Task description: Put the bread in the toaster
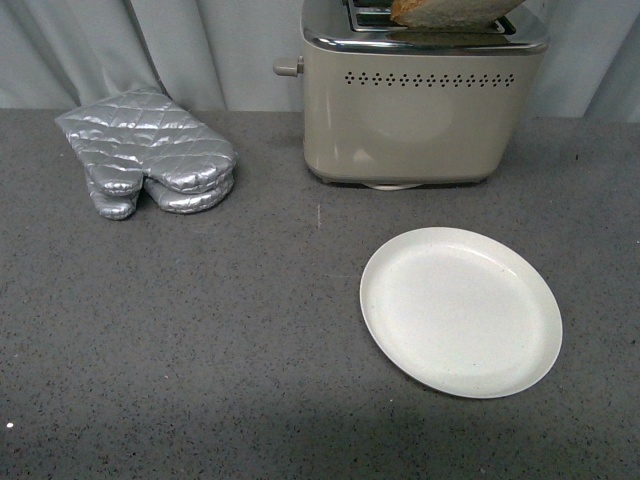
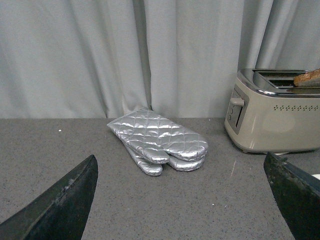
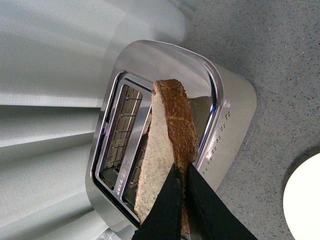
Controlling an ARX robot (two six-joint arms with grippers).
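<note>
So, my right tool [image 3: 182, 172] is clamped on the crust edge of the bread [image 3: 167, 145], with its fingers nearly together and only the slice between them. The bread stands on edge, tilted, over the chrome top of the toaster [image 3: 150, 57], lined up with the slot nearer the vent-hole side. I cannot tell whether its lower edge has entered the slot. In the front view the bread [image 1: 445, 12] shows at the top edge of the picture, over the right part of the toaster [image 1: 420, 120]. The lever knob [image 1: 288, 67] sticks out of the toaster's left end. My left tool [image 2: 180, 200] is spread wide, holds nothing and hangs well above the counter [image 1: 200, 350]. A silver quilted oven mitt [image 1: 150, 150] lies flat on the counter, left of the toaster and apart from it. A white plate [image 1: 460, 310] with nothing on it sits on the counter in front of the toaster. A grey curtain [image 2: 100, 50] hangs behind.
</note>
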